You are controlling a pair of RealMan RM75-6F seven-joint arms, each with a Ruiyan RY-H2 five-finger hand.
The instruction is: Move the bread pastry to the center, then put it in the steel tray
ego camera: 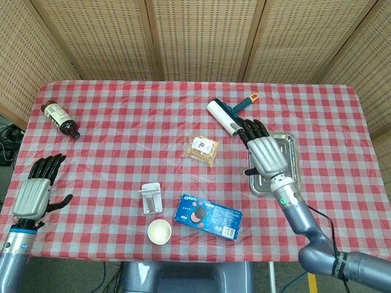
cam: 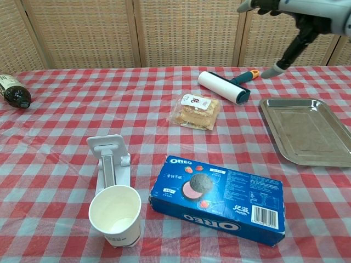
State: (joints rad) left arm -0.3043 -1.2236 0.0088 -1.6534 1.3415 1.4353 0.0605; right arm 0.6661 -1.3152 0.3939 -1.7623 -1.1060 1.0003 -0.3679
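Observation:
The bread pastry (ego camera: 203, 149) (cam: 196, 110), in a clear wrapper with a round label, lies on the checked cloth near the table's middle. To its right sits the steel tray (ego camera: 291, 174) (cam: 309, 131), with nothing in it. My right hand (ego camera: 264, 151) (cam: 290, 24) hovers high over the tray's left part, fingers spread and holding nothing, a short way right of the pastry. Over the cloth near the table's left edge my left hand (ego camera: 33, 190) is raised, fingers apart and holding nothing; the chest view does not show it.
A lint roller (ego camera: 225, 116) (cam: 224, 86) lies behind the pastry. An Oreo box (ego camera: 208, 216) (cam: 218, 198), a paper cup (ego camera: 159, 231) (cam: 115, 215) and a white stand (ego camera: 150, 196) (cam: 112, 163) sit near the front edge. A brown bottle (ego camera: 60, 118) (cam: 13, 92) lies far left.

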